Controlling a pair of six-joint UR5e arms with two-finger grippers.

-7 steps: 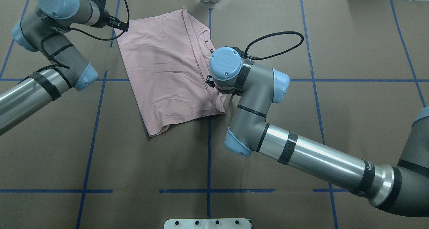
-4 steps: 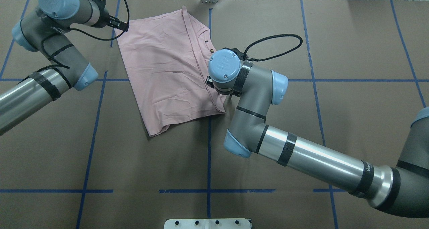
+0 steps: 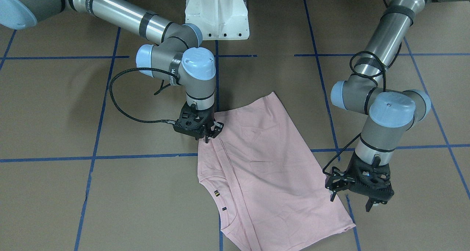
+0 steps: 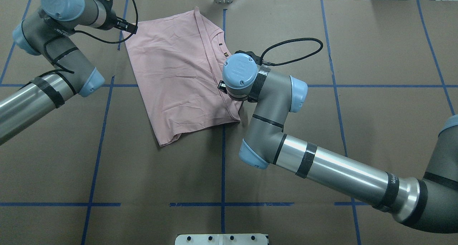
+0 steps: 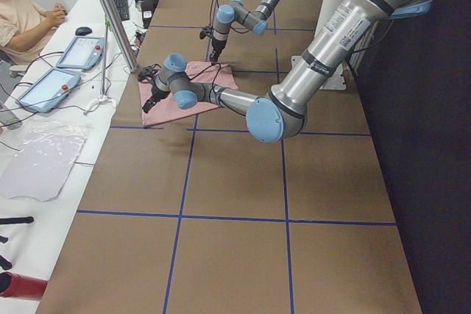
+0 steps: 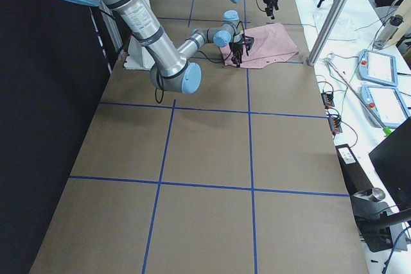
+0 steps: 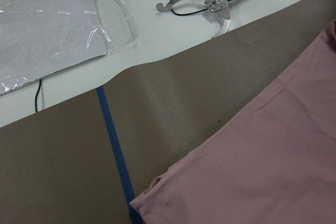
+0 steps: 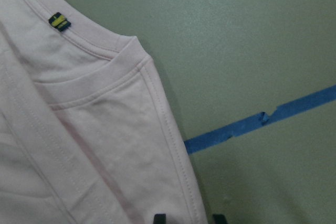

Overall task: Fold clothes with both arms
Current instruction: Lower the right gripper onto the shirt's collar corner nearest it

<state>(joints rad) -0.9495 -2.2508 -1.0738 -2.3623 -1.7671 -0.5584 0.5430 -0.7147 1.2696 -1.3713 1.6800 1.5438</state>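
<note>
Pink T-shirt [image 3: 264, 170] flat, right fingers [image 3: 207, 138] parted astride its edge, left fingers [image 3: 368, 206] wide at opposite edge

The pink shirt [image 8: 94, 145] fills the left half, lying flat on the greenish-grey table [image 8: 236, 35]; its ribbed collar [image 8: 105, 59] curves in from the upper left and ends at a rounded corner, with two small black-and-yellow tags [image 8: 59, 22] on the band near the top left. A double-stitched edge runs from that corner down to the bottom of the view, and a stitched fold crosses the cloth diagonally at the far left; a strip of blue tape [image 8: 262, 119], ragged at one spot, slants from the right edge down to the shirt's edge. At the very bottom the right gripper [image 8: 189, 220] shows only as two dark fingertips [image 8: 160, 217], set apart, one over the cloth and one over the table, with the stitched edge between them.
</note>
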